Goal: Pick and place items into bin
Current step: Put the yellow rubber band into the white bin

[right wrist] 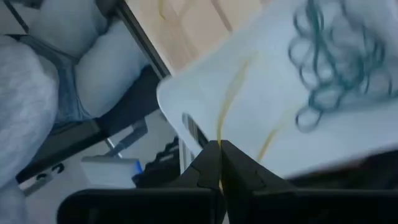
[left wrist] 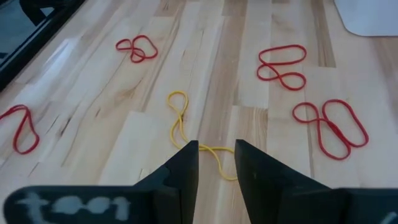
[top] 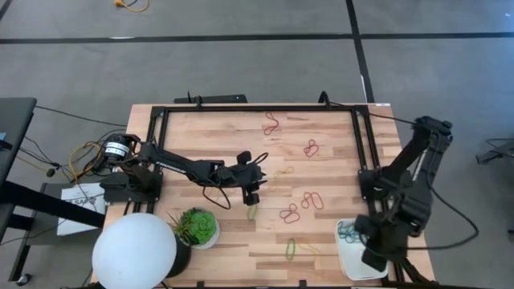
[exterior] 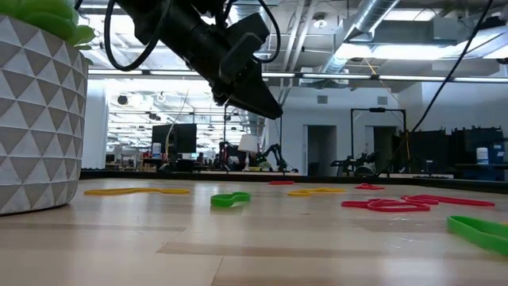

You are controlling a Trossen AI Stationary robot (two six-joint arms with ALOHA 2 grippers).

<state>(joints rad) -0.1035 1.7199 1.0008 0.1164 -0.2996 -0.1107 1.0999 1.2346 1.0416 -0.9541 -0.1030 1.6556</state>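
Note:
My left gripper (top: 253,195) hangs open above the middle of the table, clear of the wood in the low view (exterior: 268,107). In its wrist view the fingers (left wrist: 216,163) stand on either side of a yellow rubber band (left wrist: 180,118) lying flat below, not touching it. Red bands (left wrist: 283,62) (left wrist: 333,124) (top: 311,148), green bands (top: 291,249) (exterior: 230,200) and other yellow ones (exterior: 139,191) lie loose on the table. My right gripper (top: 372,255) is over the white bin (top: 353,266) at the table's near right corner, shut on a yellow band. Teal bands (right wrist: 329,62) lie in the bin (right wrist: 205,93). My right gripper (right wrist: 219,149) pinches a thin yellow rubber band (right wrist: 220,127) between its two fingertips. It comes from above, over the bin. The band runs out ahead of the fingertips as two thin strands (right wrist: 267,140) over the bin's white floor. Whether its far end rests there, I cannot tell.
A potted plant in a white patterned pot (top: 197,227) (exterior: 40,119) and a large white round lamp (top: 134,250) stand at the table's near left. A black frame (top: 257,107) runs round the table's far side and both ends. Bare wood lies between the bands.

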